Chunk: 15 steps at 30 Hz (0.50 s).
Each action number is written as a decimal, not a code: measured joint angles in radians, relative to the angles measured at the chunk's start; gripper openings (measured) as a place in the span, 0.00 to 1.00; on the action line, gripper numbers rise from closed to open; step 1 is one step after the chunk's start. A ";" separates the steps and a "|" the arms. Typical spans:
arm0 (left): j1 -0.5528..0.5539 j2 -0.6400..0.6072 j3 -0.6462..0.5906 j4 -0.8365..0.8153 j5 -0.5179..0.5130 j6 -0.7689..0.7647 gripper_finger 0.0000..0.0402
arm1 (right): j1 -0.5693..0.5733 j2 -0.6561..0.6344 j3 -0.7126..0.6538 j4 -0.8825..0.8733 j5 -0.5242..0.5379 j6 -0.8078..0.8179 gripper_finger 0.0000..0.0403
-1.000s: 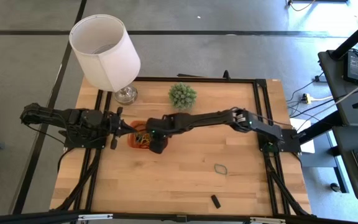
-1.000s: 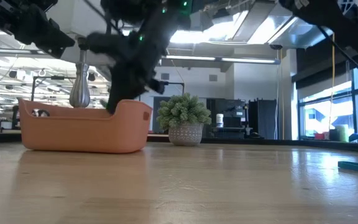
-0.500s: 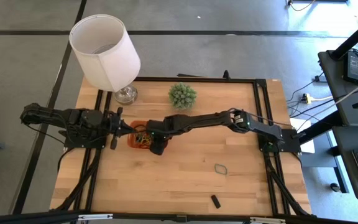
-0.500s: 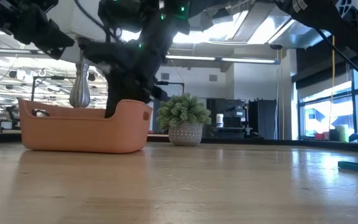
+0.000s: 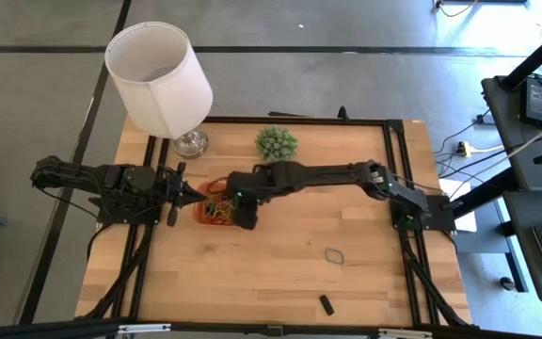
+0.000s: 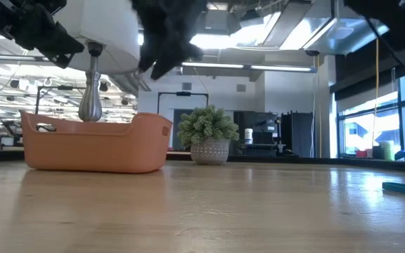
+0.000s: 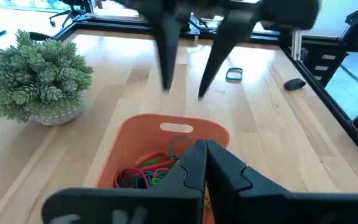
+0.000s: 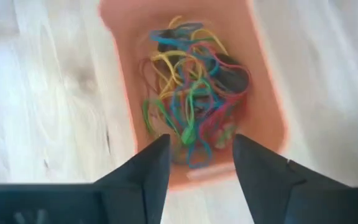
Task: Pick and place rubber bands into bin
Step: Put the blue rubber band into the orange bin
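Tangled thin rubber bands (image 8: 188, 106), apparently glossy bin (image 8: 267, 112)

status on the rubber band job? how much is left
Done: a tangle of rubber bands lies in the bin. In hand: nothing; the right gripper is open and empty above the bin, the left gripper shut beside it. Left: one dark band on the table, possibly more.

Right gripper (image 8: 194, 155) hangs with fingers spread; left gripper (image 7: 205, 155) seems closed, arm extended.
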 joint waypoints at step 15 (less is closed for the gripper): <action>0.000 0.000 0.000 0.009 -0.031 0.019 0.01 | 0.197 -0.381 -0.625 0.225 0.156 0.192 0.26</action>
